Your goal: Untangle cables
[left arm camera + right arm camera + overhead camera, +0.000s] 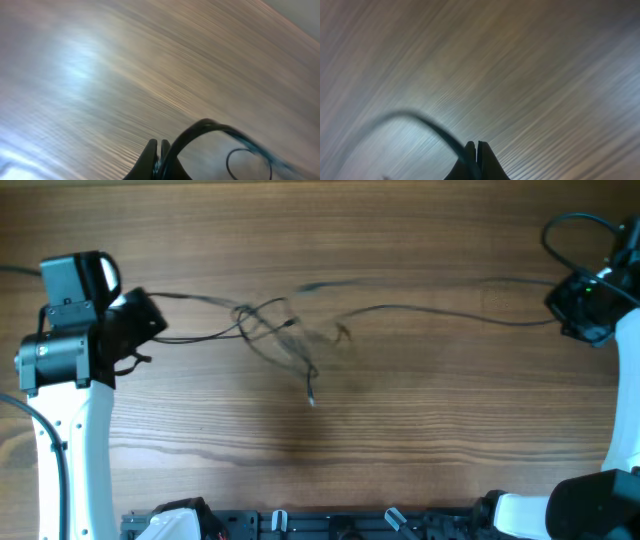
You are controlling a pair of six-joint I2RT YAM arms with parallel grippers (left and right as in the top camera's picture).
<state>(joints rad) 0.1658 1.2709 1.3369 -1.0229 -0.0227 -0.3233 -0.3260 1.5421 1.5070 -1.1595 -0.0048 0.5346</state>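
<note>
Left claw (pixel 157 151) and right claw (pixel 475 151) each clamp a cable partway along; the cables (pixel 268 325) run crosswise between them, knotted nearer the left claw.

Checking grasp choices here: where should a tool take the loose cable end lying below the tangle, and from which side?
Probably the loose cable end, on its straight stretch just behind the tip, coming down from above and closing across the strand. It trails alone, clear of the tangle.

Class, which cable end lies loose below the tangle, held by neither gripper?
The silver-tipped plug end below the tangle; the cables are pinched partway along in the left gripper and right gripper.
</note>
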